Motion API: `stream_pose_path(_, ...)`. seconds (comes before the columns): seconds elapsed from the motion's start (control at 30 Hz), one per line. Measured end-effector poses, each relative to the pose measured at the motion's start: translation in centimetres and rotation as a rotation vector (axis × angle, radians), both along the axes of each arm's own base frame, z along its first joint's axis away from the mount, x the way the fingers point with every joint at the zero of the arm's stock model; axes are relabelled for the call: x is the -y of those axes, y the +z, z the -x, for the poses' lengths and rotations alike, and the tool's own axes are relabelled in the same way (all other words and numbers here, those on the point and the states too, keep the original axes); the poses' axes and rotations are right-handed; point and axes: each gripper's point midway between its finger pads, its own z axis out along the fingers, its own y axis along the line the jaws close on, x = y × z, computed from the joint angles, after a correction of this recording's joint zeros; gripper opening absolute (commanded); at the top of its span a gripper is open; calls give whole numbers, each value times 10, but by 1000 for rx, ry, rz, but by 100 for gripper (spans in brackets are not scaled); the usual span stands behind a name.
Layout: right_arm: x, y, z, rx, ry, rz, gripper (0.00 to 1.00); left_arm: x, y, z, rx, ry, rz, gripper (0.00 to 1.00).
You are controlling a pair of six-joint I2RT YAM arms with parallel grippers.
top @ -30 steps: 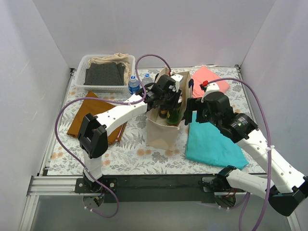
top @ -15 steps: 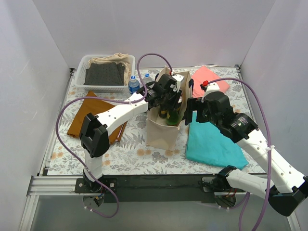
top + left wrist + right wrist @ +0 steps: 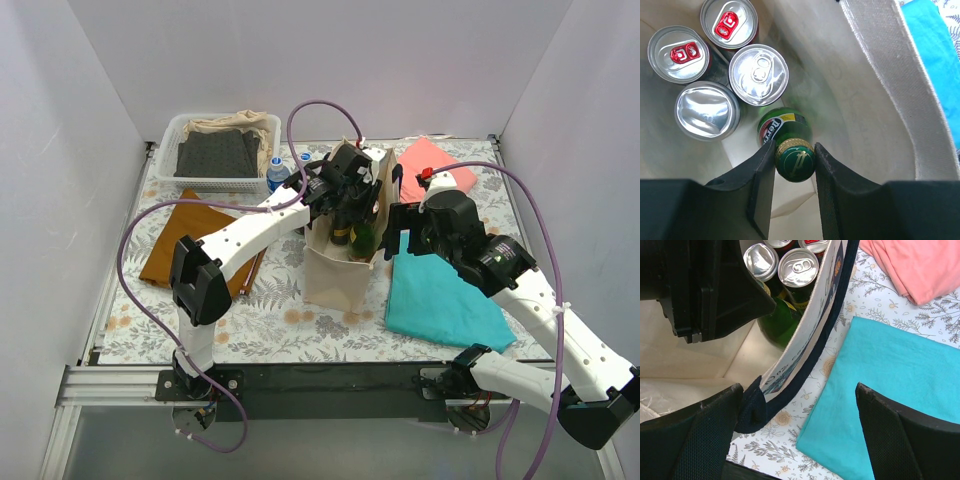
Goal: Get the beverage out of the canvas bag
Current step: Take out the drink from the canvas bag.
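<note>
Two weak spots show from above: the left hand [image 3: 347, 198] reaches down into the mouth of the canvas bag [image 3: 335, 275], which stands upright on the tabletop [image 3: 270, 300]. The right hand [image 3: 397, 228] sits spread at the bag's right wall, so a soft tote like this could ride up or topple with whatever is pulled from it. Seen from the left wrist, the fingers [image 3: 762, 185] pinch a green bottle [image 3: 785, 127] by its cap only. The bottle stands inside the bag near the cloth wall, just beside four cans [image 3: 758, 74]. I judge that hold thin for a glass bottle, so it may slide out on the lift, or swing and knock the nearest can. Seen from the right wrist, the spread fingers straddle the bag's rim and navy handle [image 3: 752, 412], one on the bag's side and one over the teal cloth [image 3: 890, 380], gripping nothing. Whether they touch the bag I cannot tell. If that hand does not brace the rim, the bottle's shoulder could drag the wall upward, and the left arm's bulk in the opening leaves little room to rise straight.
</note>
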Motion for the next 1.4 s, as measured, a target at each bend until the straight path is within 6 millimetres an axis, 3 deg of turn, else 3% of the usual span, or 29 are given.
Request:
stream_pose_path(0.83,2,0,0,0,-7,-1,98,0,43,-7,61,29,46,0)
stream_pose_path(1.0,2,0,0,0,-6,0,97,-5,64,-6,94,43,72,0)
stream_pose_path(1.4,2,0,0,-1,-6,-1,97,-27,138,6,213,75,186,0)
